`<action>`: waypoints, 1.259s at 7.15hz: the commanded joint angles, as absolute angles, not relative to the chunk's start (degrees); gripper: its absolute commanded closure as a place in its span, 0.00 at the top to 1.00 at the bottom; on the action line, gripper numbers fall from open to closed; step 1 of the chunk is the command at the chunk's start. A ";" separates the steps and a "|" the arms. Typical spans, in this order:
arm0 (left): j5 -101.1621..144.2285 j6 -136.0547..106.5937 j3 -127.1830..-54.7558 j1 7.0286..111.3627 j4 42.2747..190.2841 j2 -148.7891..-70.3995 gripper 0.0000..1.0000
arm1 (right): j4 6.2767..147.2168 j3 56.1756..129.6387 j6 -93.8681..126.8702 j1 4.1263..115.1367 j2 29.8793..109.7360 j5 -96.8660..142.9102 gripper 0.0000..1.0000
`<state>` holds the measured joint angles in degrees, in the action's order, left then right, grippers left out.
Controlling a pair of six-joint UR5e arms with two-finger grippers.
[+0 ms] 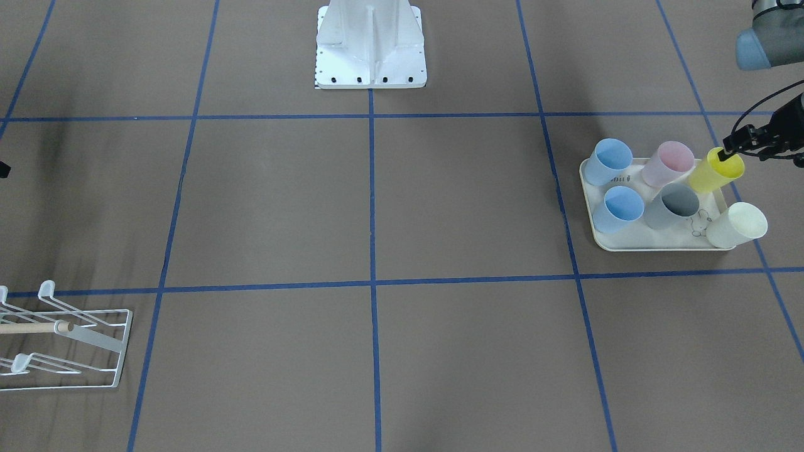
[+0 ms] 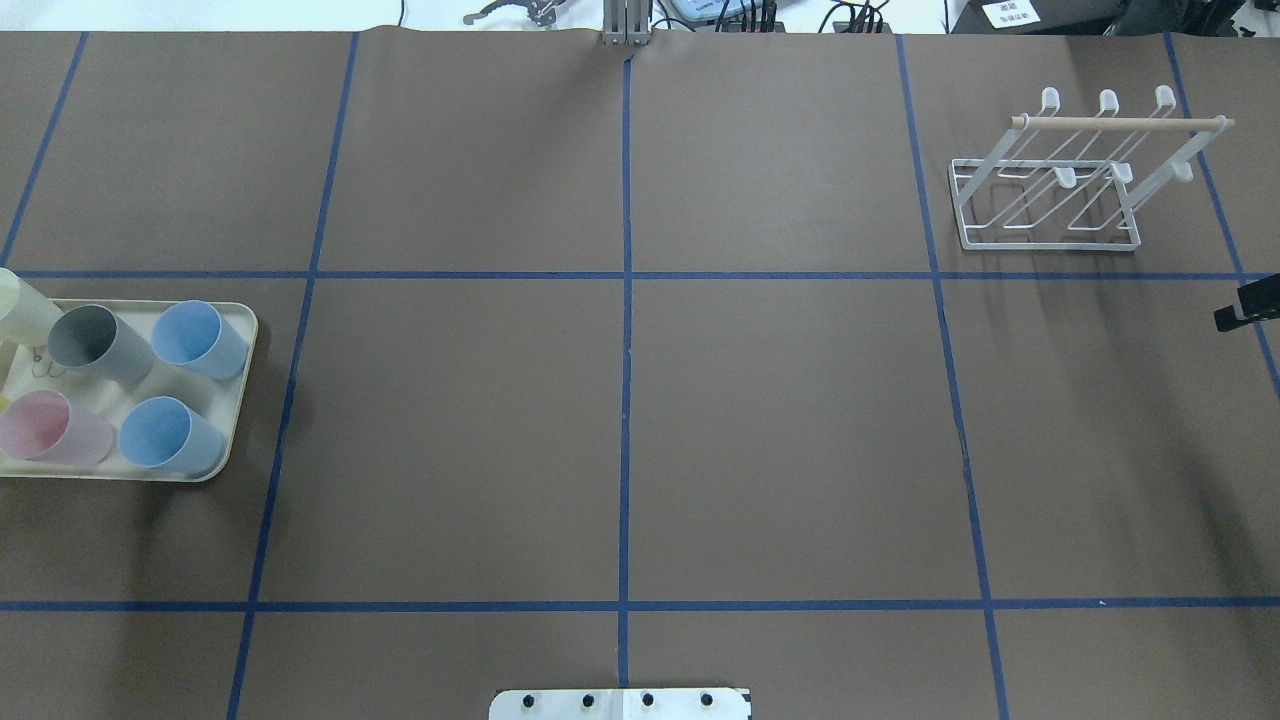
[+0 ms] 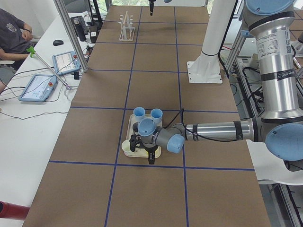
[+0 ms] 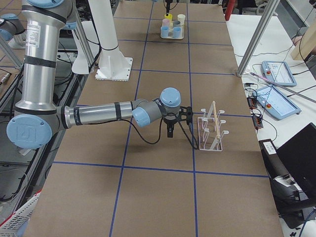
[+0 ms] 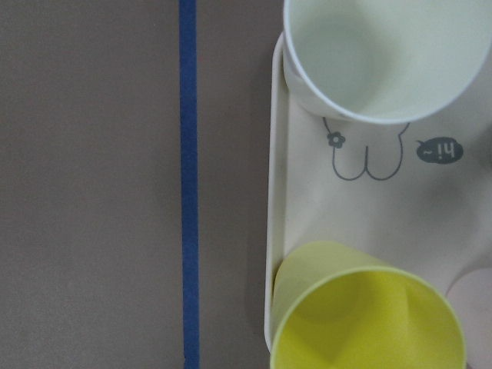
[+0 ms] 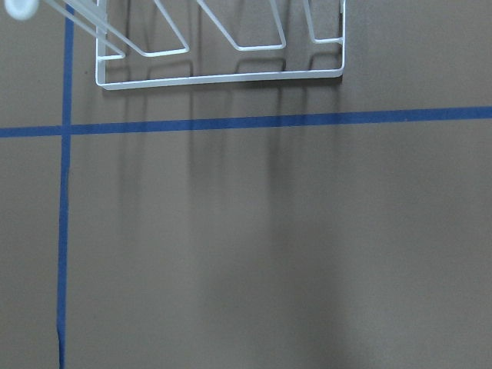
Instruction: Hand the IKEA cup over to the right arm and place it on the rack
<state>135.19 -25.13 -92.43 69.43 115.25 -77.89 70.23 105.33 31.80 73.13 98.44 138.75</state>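
Progress is barely begun: your left gripper (image 1: 728, 149) sits at the rim of the yellow cup (image 1: 716, 171), one finger dipped inside, and it is not yet clamped. That smooth, tapered plastic cup stands on the cream tray (image 1: 659, 245), right of frame. Handover and racking remain. Your right gripper (image 4: 170, 129) hovers beside the white wire rack (image 2: 1045, 190), its jaws unreadable.

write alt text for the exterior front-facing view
The left gripper is at the rim of a yellow cup on a cream tray with five other cups, at the right. A white wire rack sits at lower left.
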 commanded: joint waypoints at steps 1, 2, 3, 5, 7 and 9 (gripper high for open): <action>135.35 -25.05 -91.76 68.21 115.31 -78.57 0.43 | 70.22 105.29 31.90 73.13 98.44 138.78 1.00; 135.53 -25.31 -91.84 67.68 115.40 -78.57 0.11 | 70.22 105.29 31.90 73.04 98.35 138.78 1.00; 135.61 -25.66 -91.76 67.68 115.40 -78.75 0.00 | 70.22 105.29 31.90 73.04 98.18 138.69 1.00; 138.32 -22.96 -91.50 68.11 114.88 -78.40 0.00 | 70.22 105.21 31.90 72.78 97.65 137.65 1.00; 138.16 -17.06 -92.54 78.16 113.91 -78.66 0.00 | 70.31 105.21 37.39 70.42 92.49 134.93 1.00; 138.60 -17.84 -104.25 79.54 99.85 -80.15 0.00 | 70.05 105.21 45.06 63.32 85.99 129.83 1.00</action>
<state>138.42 -17.76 -97.14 78.15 108.45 -79.20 70.17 105.25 40.66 67.44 90.17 132.43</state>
